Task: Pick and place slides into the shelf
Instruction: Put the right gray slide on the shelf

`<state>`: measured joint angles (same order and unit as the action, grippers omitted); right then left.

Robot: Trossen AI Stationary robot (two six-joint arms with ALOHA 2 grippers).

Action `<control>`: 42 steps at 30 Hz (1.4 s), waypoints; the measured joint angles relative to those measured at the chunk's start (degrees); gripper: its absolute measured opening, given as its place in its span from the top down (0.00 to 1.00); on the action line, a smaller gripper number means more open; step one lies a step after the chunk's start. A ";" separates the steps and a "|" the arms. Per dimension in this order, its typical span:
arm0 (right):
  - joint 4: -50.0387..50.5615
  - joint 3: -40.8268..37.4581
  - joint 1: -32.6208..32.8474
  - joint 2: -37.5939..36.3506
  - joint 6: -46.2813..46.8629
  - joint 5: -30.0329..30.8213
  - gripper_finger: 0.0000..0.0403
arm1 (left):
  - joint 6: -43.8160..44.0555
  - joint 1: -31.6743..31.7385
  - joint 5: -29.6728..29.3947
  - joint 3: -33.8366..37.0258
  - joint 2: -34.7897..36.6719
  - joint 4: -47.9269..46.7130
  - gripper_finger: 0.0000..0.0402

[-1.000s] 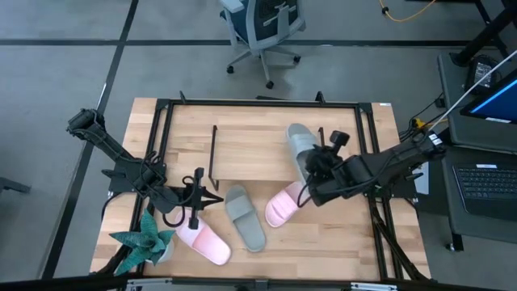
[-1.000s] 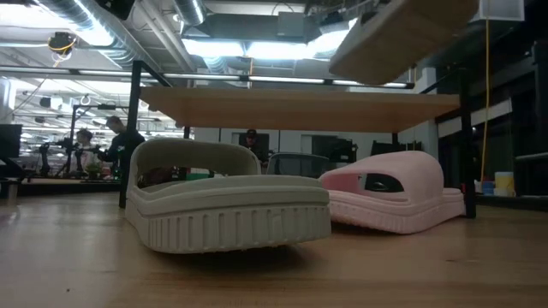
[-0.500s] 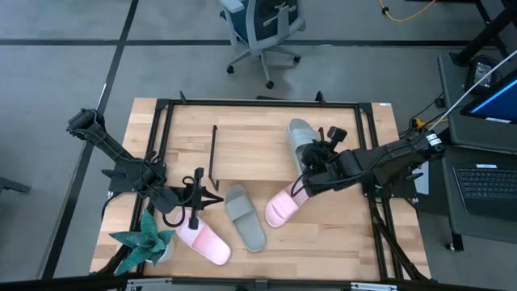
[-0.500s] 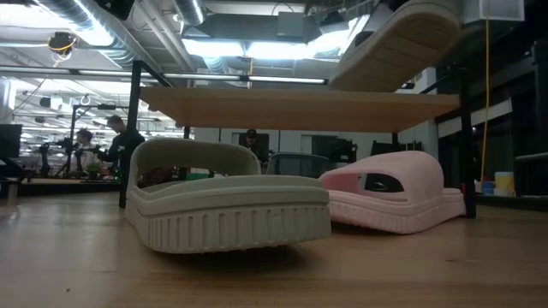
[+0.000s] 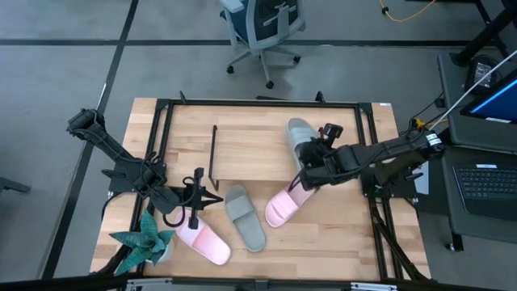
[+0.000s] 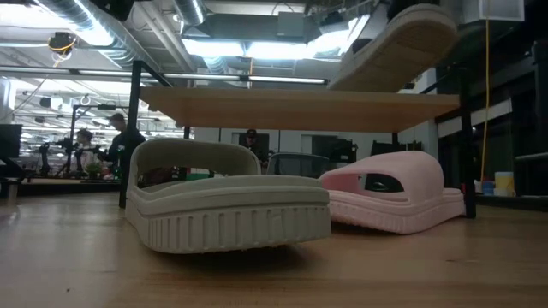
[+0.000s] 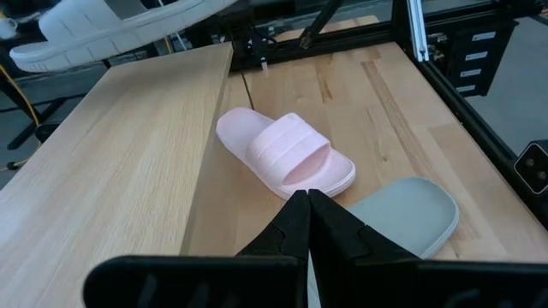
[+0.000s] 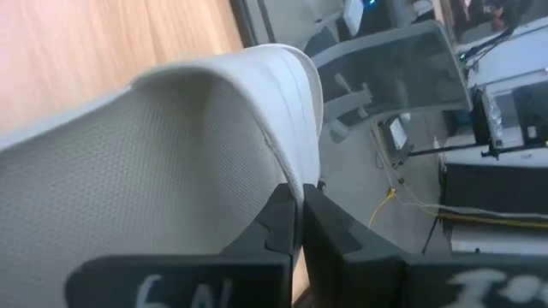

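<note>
The right gripper [image 5: 309,167], clenched on a grey-green slide [image 5: 300,144], held it tilted above the shelf [image 5: 250,152], while three slides lay on the table [image 5: 323,242] below; the left gripper [image 5: 194,212] waited closed, none yet shelved.

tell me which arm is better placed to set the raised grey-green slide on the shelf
Right, probably. The right gripper is shut on the grey-green slide's strap, holding it tilted above the shelf. The left gripper sits shut over a pink slide, away from it.
</note>
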<state>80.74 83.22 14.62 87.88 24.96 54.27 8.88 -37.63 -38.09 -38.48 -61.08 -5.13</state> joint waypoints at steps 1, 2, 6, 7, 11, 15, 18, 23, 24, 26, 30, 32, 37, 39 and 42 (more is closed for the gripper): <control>0.01 0.00 -0.73 0.00 -0.03 -0.95 0.97 | 0.00 -0.01 0.00 0.00 0.00 0.00 1.00; 0.01 0.00 -1.41 0.00 -0.04 -1.85 0.97 | 0.00 -0.01 0.00 0.00 0.00 0.00 1.00; 0.01 0.00 -3.02 0.00 -0.18 -3.17 0.97 | 0.00 0.00 0.00 0.00 0.00 -0.03 1.00; -0.01 0.00 -3.20 0.00 -0.18 -3.53 0.97 | -0.01 -0.01 0.00 0.00 0.00 -0.04 1.00; -0.01 0.00 -3.27 0.00 -0.18 -4.51 0.97 | -0.02 0.00 0.00 0.00 0.00 -0.78 1.00; -0.02 0.00 -3.27 0.00 0.07 -5.02 0.97 | -0.02 0.00 0.00 0.00 0.00 -1.96 1.00; -0.10 0.00 -3.20 0.02 0.21 -5.17 0.97 | -0.02 -0.02 0.00 0.00 0.00 -1.99 1.00; -0.25 0.00 -3.16 0.02 0.32 -5.95 0.97 | -0.02 0.00 0.00 0.00 0.00 -1.99 1.00; -0.25 0.00 -3.16 0.02 0.32 -6.06 0.97 | -0.02 0.00 0.00 0.00 0.00 -1.98 1.00; -0.25 0.00 -3.16 0.02 0.38 -6.84 0.97 | -0.01 0.00 0.00 0.00 0.00 -1.99 1.00; 0.04 0.02 -3.00 0.82 0.92 -7.57 0.97 | -0.02 0.00 0.00 0.00 0.00 -1.97 1.00; 0.43 0.02 -2.86 1.74 1.40 -7.53 0.97 | -0.02 -0.02 0.00 0.00 0.00 -1.97 1.00; 1.79 0.02 -2.39 4.22 1.56 -6.41 0.97 | -0.02 -0.01 0.00 0.00 0.00 -2.05 1.00; 2.16 0.02 -2.40 4.73 1.58 -6.18 0.97 | -0.02 0.00 0.00 0.00 0.00 -2.04 1.00; 2.17 0.02 -2.44 5.25 1.94 -5.85 0.97 | -0.02 0.00 0.00 0.00 0.00 -2.10 1.00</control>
<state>82.91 83.24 12.19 93.13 26.90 48.42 8.86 -37.63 -38.09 -38.48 -61.08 -7.22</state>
